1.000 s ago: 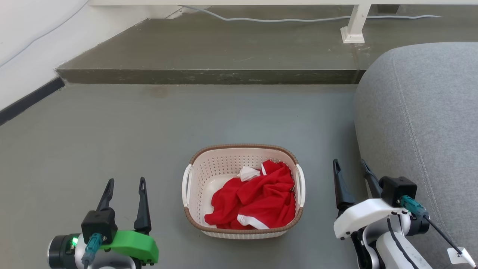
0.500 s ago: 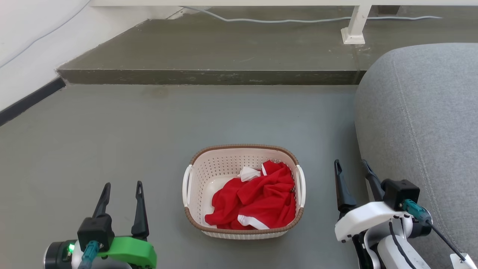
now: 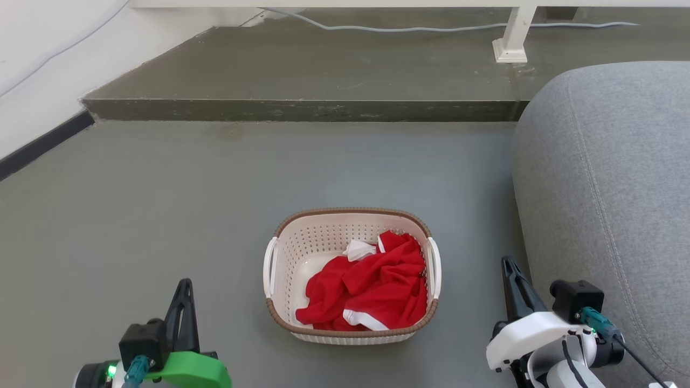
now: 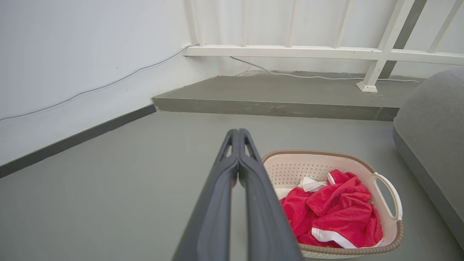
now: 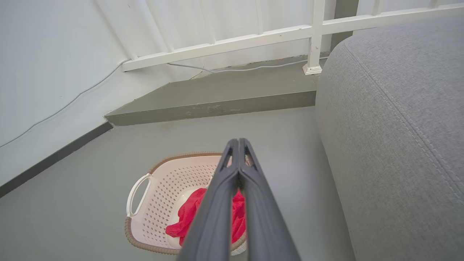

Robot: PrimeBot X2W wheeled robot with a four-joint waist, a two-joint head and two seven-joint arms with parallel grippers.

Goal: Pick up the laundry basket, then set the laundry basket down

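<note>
Flanking the laundry basket (image 3: 323,237), left tool (image 3: 185,285) and right tool (image 3: 510,265) are closed empty, sofa (image 3: 609,178) beside the latter.

A grey fabric sofa (image 3: 609,178) stands at the right on the grey floor (image 3: 269,172). Beyond, a raised concrete step (image 3: 302,110) carries a white railing post (image 3: 511,37) and a pale cable (image 3: 409,28).

You see the laundry basket (image 3: 323,240) cream-white, walls dotted with holes, rim brown woven-look, handles white. Garment (image 3: 372,285) red with white bands. Floor (image 3: 269,178) grey-green; sofa (image 3: 609,178), right, grey weave. Left gripper (image 3: 186,283) black, cover bright green; right gripper (image 3: 508,261) black, shell white.
</note>
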